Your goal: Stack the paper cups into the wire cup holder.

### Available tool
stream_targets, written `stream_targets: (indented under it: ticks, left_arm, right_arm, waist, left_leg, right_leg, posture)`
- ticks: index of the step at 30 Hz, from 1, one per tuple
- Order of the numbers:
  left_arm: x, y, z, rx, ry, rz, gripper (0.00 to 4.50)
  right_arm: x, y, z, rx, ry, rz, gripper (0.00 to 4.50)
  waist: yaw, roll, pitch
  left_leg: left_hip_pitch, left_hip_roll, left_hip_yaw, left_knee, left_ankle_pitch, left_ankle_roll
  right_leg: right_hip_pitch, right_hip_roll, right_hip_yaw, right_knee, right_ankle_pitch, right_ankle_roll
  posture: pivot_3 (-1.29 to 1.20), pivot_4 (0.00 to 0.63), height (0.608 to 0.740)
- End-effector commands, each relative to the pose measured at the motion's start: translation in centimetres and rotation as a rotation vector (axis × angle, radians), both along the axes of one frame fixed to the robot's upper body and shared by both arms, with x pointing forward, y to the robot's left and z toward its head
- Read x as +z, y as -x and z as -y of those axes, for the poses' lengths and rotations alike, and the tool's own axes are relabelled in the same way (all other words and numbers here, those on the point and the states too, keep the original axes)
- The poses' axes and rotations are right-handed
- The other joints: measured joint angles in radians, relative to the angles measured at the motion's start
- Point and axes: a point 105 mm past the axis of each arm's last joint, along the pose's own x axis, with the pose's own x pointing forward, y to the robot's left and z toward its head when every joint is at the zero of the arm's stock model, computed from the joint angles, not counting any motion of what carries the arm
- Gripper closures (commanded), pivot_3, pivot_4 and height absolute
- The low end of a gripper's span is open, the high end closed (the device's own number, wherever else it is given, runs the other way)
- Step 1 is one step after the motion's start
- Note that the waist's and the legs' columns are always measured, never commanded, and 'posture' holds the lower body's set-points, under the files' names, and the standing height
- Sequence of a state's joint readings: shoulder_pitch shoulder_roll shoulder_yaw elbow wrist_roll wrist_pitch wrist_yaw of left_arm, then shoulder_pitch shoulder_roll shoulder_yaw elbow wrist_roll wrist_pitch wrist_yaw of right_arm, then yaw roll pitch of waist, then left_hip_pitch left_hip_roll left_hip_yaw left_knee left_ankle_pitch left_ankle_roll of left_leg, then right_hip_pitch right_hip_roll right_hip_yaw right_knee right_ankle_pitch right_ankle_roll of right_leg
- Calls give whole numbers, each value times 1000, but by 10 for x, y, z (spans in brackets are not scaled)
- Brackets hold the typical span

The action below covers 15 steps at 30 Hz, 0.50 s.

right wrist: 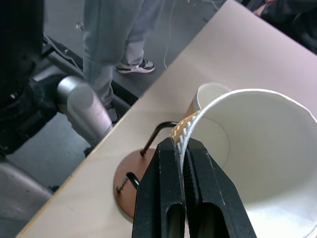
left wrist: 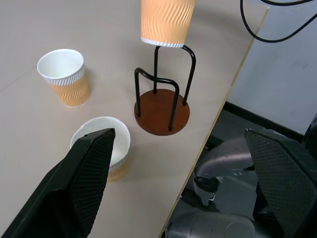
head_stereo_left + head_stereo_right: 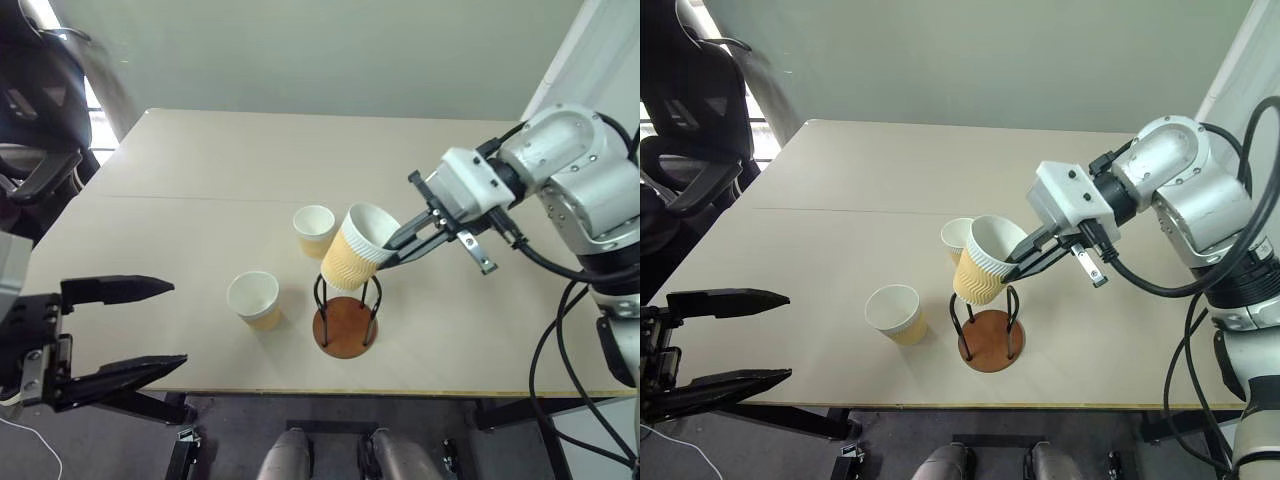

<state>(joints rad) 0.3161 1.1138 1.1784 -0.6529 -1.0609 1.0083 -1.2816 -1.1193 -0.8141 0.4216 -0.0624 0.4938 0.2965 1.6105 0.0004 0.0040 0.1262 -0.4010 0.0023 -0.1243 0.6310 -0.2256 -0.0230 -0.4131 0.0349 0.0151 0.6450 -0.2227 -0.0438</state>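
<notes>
Beige table point(image 3: 200, 180) fills the middle of the head view. At the centre, the right gripper point(image 3: 400, 243) pinches the rim of one paper cup point(image 3: 357, 250), which hangs tilted just above the wire cup holder point(image 3: 346, 318). Two other paper cups stand upright to the left of it, one point(image 3: 255, 300) nearer the front edge and one point(image 3: 314, 230) behind. At lower left, the left gripper point(image 3: 150, 325) is wide open and empty. Risk: the tilted cup may catch a wire loop and tip the holder.
</notes>
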Motion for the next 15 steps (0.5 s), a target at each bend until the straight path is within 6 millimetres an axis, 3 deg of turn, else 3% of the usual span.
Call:
stream_targets:
  ticks: [1, 15]
  left_arm:
    - [3, 4, 3, 4, -9, 26, 0]
    - [3, 7, 2, 29, -20, 25, 0]
  right_arm:
    - [-3, 1, -3, 15, 15, 13, 4452]
    - [-27, 5, -4, 38, 79, 7, 4452]
  waist:
    - [0, 0, 0]
    - [0, 0, 0]
  left_leg:
    - [0, 0, 0, 0, 0, 0]
    - [1, 0, 0, 0, -1, -1]
  right_leg:
    - [0, 0, 0, 0, 0, 0]
    - [0, 0, 0, 0, 0, -1]
  posture:
    - [0, 150, 740]
    - [0, 150, 740]
